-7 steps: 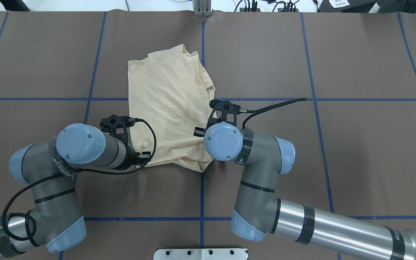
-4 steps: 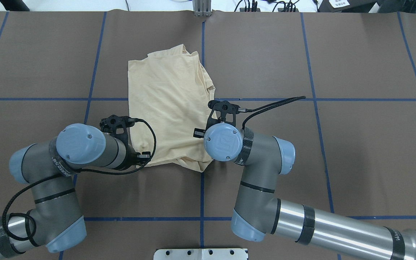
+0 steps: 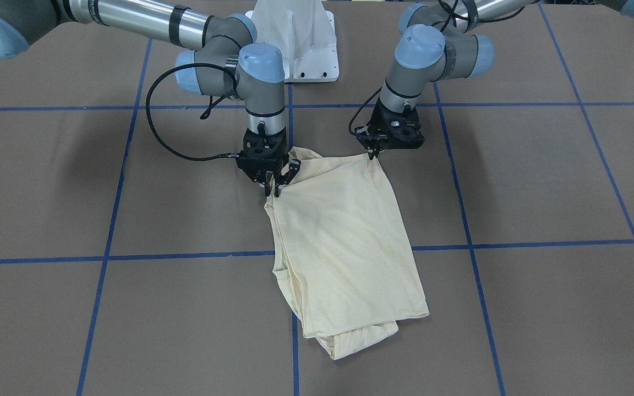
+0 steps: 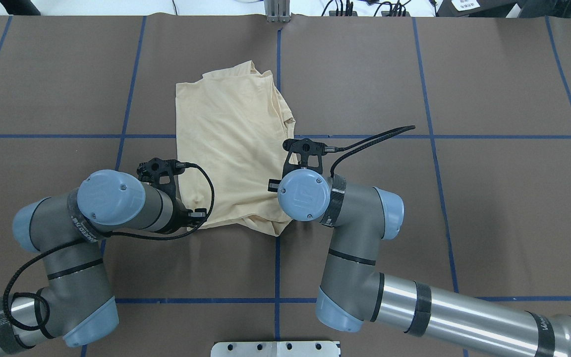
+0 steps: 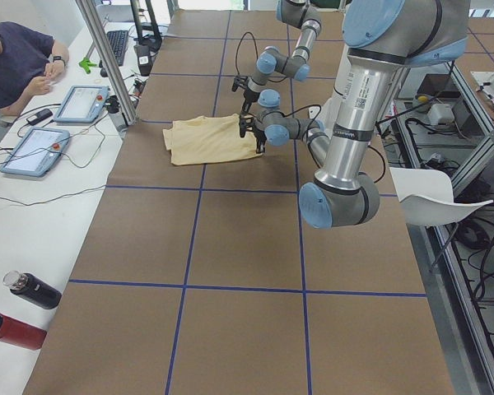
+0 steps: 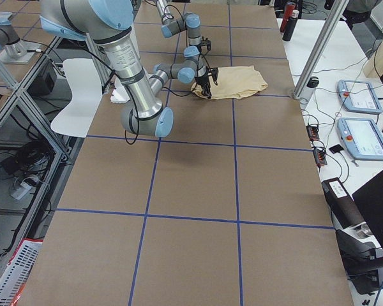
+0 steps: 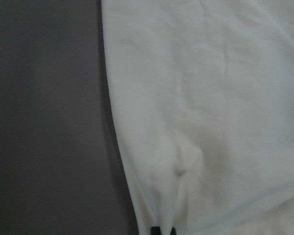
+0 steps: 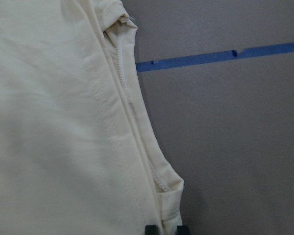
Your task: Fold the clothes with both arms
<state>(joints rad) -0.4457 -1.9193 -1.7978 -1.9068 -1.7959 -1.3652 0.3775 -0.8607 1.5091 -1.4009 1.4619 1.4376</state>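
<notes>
The left fingers (image 7: pixel 156 230) are drawn almost together on a pucker of cloth at one near corner of the T-shirt (image 4: pixel 231 148). The right fingers (image 8: pixel 151 230) stand slightly wider, closing over the thick, seamed hem at the other near corner. Pinching both corners of the same edge, I judge, lets that edge rise evenly and be carried over the far end for the next fold. The shirt lies as a narrowed panel, print hidden, mid-tabletop (image 4: pixel 365 74), across a blue tape line (image 4: pixel 488 136).
</notes>
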